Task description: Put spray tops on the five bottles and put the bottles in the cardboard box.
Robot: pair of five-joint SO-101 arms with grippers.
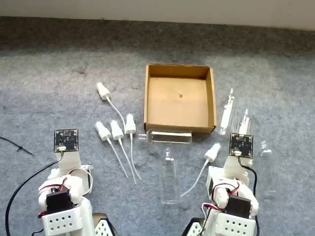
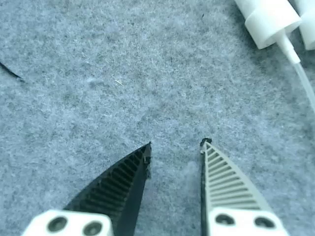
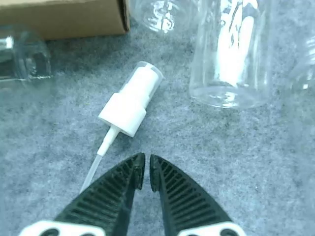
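Left claw (image 2: pixel 176 144): jaws parted by a clear gap, nothing between them, tips over bare grey felt (image 2: pixel 98 73) near the bench's near-left corner.

Right claw (image 3: pixel 146 160): jaws almost together, only a slit at the tips, gripping nothing; near the near-right corner.

Spray tops, 5, white with thin dip tubes:
- 1 (image 3: pixel 129 105) lies just beyond the right claw's tips.
- 4 (image 1: pixel 116 130) lie between the left arm and the cardboard box (image 1: pixel 211 98).

Bottles, 5, clear plastic, all lying down:
- 1 (image 1: pixel 165 136) lies along the box's near wall.
- 1 (image 1: pixel 169 177) lies nearer the near edge, neck open.
- 3 (image 1: pixel 226 112) lie right of the box, toward the right edge.

Box: brown, open-topped, mid-bench, its floor showing.

Surface: grey felt over the whole bench. A pale wall strip (image 1: pixel 157 7) runs past the far edge. A black cable (image 1: pixel 15 146) lies at the left edge.
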